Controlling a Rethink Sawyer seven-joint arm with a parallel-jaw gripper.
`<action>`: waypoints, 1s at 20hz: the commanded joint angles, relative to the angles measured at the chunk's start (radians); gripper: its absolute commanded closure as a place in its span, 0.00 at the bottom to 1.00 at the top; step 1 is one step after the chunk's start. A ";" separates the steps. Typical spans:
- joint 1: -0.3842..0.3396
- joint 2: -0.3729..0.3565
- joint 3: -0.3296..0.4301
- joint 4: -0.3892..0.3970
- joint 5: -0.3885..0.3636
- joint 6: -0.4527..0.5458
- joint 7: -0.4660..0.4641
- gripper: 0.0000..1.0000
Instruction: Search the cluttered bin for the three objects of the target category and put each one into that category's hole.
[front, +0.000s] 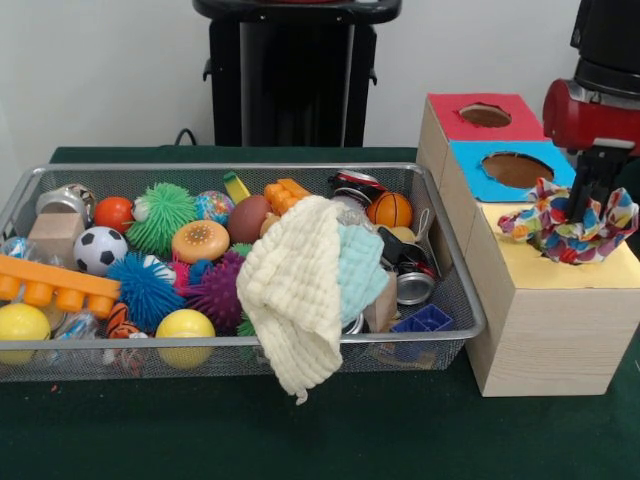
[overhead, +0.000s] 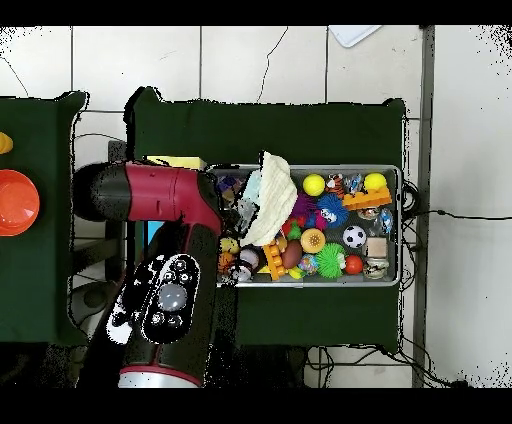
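Cream cloth (front: 295, 300) draped over bin (front: 455, 270) rim.

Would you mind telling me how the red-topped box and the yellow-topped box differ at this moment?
The red-topped box stands farthest from the camera; the yellow-topped box stands nearest. The red top shows an open hole, while the yellow top carries the dotted fabric piece under the gripper. Both are pale wooden boxes beside the bin.

Looks like a robotics lab from my feed: green-clothed table (front: 330, 440), pale tiled floor (overhead: 300, 60) with loose cables (overhead: 440, 214), plain white wall (front: 100, 70), black pedestal (front: 295, 80), staged wire bin (front: 455, 290) beside wooden sorting boxes (front: 545, 340).
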 joint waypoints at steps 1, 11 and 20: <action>0.003 0.043 0.018 0.075 0.063 0.125 0.358 1.00; 0.025 0.062 -0.001 0.056 0.083 0.129 0.391 1.00; 0.018 0.097 0.018 0.074 0.069 0.052 0.383 1.00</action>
